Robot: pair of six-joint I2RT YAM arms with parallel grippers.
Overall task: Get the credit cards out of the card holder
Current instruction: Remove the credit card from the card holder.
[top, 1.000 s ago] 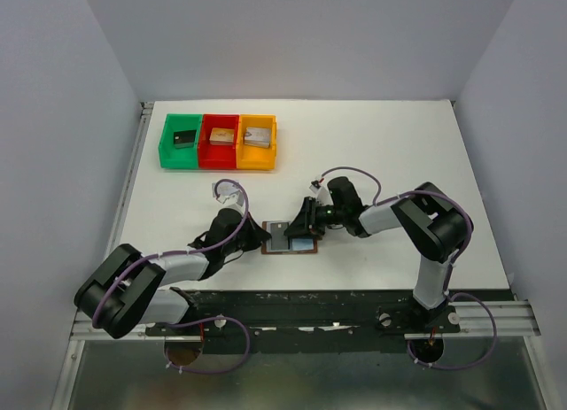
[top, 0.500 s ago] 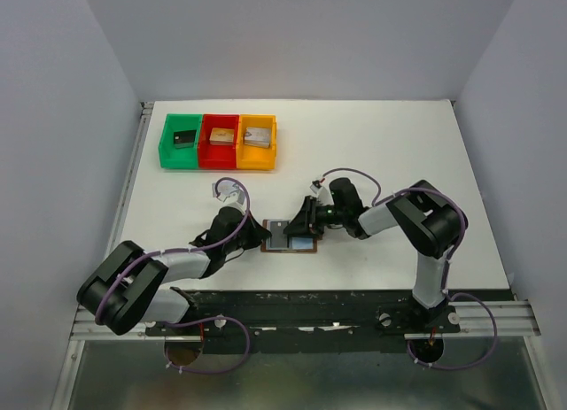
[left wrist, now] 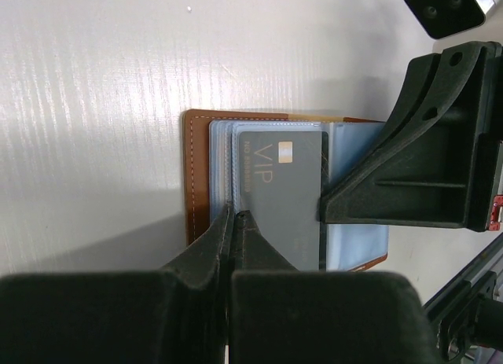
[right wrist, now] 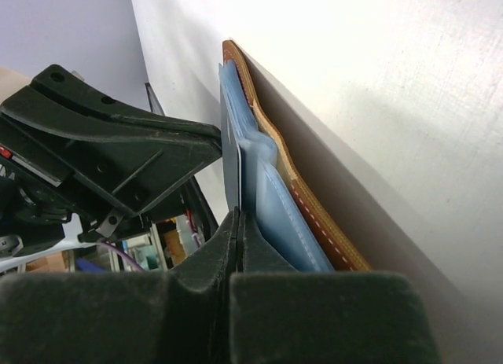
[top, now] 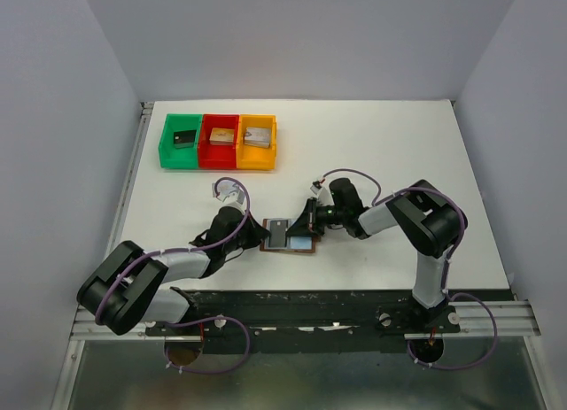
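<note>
The card holder, a brown leather wallet with light blue lining, lies open near the table's front edge. It also shows in the left wrist view and the right wrist view. A silvery grey credit card marked VIP sticks out of its blue sleeves; from the right wrist it shows edge-on. My left gripper is shut on the blue sleeve edge at the card holder's left side. My right gripper is shut on the card's right edge. The other cards are hidden.
A green tray, a red tray and an orange tray stand side by side at the back left, each with a small block inside. The black front rail runs just in front of the wallet.
The right gripper has closed on the grey card. The left arm has barely moved.
</note>
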